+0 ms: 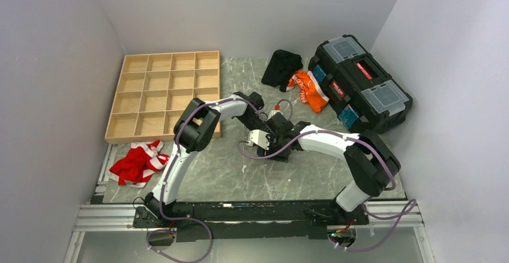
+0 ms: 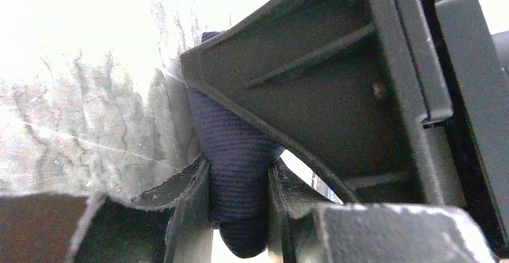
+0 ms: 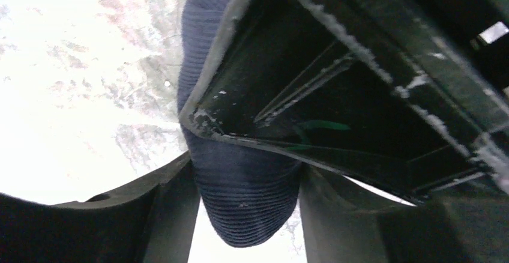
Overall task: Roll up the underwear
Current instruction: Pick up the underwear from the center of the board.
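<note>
The underwear is a dark navy ribbed cloth, bunched into a thick roll. In the left wrist view my left gripper point(image 2: 237, 188) is shut on one end of the underwear point(image 2: 234, 149). In the right wrist view my right gripper point(image 3: 246, 206) is closing on the underwear point(image 3: 243, 185), whose rounded end bulges out between the fingers. Each wrist view shows the other gripper's dark body close above the cloth. In the top view both grippers meet at the table's middle, left point(image 1: 269, 131) and right point(image 1: 282, 144). The cloth is hidden beneath them there.
A wooden compartment tray point(image 1: 162, 95) lies at the back left. A red and white garment point(image 1: 139, 162) lies at the left edge. A black garment point(image 1: 282, 68), an orange garment point(image 1: 309, 89) and a black toolbox point(image 1: 360, 83) are at the back right.
</note>
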